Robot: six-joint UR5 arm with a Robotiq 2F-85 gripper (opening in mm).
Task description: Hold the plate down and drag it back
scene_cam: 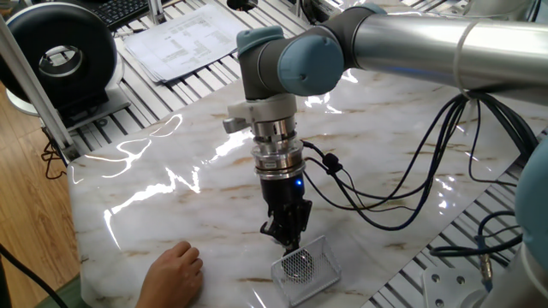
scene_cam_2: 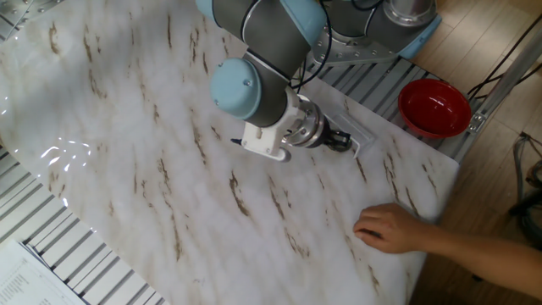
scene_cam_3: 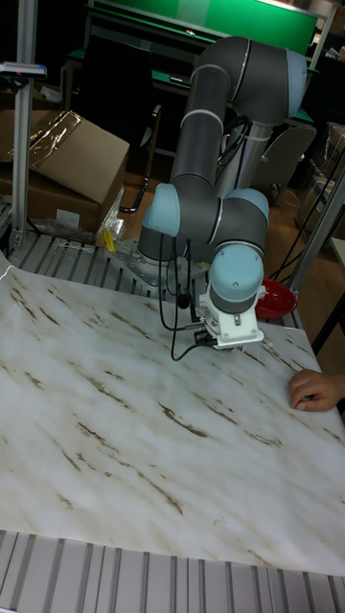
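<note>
The plate, a small round silver disc seen through the mesh of a clear rectangular plastic tray, lies near the front edge of the marble table. My gripper points down at a slant, its fingers together, with the tips at the plate's far rim. I cannot tell whether the tips touch the plate. In the other fixed view my gripper covers the plate, and only the clear tray shows beside it. In the tall fixed view the wrist hides both gripper and plate.
A person's hand rests on the table left of the tray, also visible as the hand. A red bowl sits just off the table's corner. Black cables hang from the wrist. Papers lie at the back.
</note>
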